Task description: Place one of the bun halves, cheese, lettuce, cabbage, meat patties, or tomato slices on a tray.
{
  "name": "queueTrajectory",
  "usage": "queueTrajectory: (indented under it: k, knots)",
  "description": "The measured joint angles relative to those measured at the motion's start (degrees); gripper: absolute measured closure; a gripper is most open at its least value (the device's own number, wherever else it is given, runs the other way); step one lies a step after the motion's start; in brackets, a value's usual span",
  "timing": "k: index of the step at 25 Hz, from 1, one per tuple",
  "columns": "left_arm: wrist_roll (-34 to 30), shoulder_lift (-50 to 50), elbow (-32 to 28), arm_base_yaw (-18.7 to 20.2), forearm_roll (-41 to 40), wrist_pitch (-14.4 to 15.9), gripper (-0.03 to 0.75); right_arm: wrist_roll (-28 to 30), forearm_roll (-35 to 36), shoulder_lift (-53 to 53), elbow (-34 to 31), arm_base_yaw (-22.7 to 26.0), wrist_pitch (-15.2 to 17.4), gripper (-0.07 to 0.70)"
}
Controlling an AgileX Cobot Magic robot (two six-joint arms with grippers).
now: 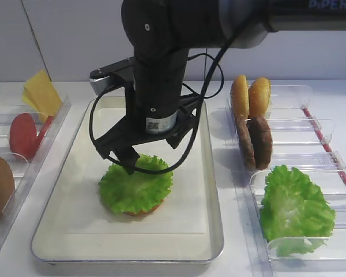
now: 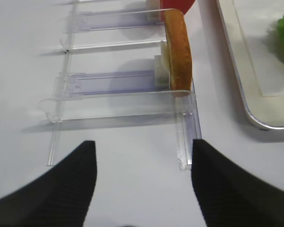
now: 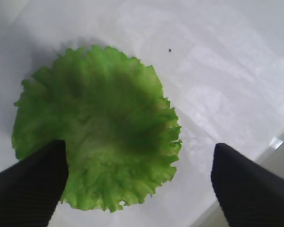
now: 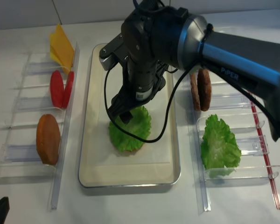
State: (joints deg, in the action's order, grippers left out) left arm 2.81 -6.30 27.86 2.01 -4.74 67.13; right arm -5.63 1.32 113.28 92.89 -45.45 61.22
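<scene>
Start at the near end of the tray: its paper liner is bare there, and just beyond, about midway between the long sides, the lettuce lies flat on top of something orange-brown, probably a bun half, of which only an edge peeks out below. Your right gripper hangs directly above that leaf with its jaws spread wide and nothing between them; in the wrist view the leaf lies on the liner beneath the two dark fingers. I judge the placing step done for this piece, and the release finished.

Your left gripper hovers over the table by the left rack, jaws apart and empty, near a bun half standing on edge in its slot.

Your next move is to lift the right arm straight up so the fingers do not catch the frilly edge and drag the leaf off the stack. Then pick the next item.

Further back on the right, a bulkier green stack sits in the near rack, then the meat patties, then two more buns on edge. On the left, the tomato slices and, farthest, the cheese wait upright.
</scene>
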Motion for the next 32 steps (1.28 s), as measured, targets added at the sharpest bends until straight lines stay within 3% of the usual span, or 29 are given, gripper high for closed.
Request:
queueTrajectory:
  k: [13, 19, 23, 32]
  knots:
    - [0.0, 0.0, 0.0, 0.0, 0.0, 0.0, 0.291, 4.91, -0.23, -10.86, 0.0, 1.26, 1.58, 0.013]
    - [0.0, 0.0, 0.0, 0.0, 0.0, 0.0, 0.291, 10.29, 6.74, -17.82, -5.22, 11.47, 4.08, 0.013]
    - [0.0, 0.0, 0.0, 0.0, 0.0, 0.0, 0.291, 12.47, 8.8, -24.95, -10.76, 17.77, 3.26, 0.018]
    - [0.0, 0.0, 0.0, 0.0, 0.0, 0.0, 0.291, 15.15, 9.17, -40.84, -24.55, 29.03, 1.21, 0.118]
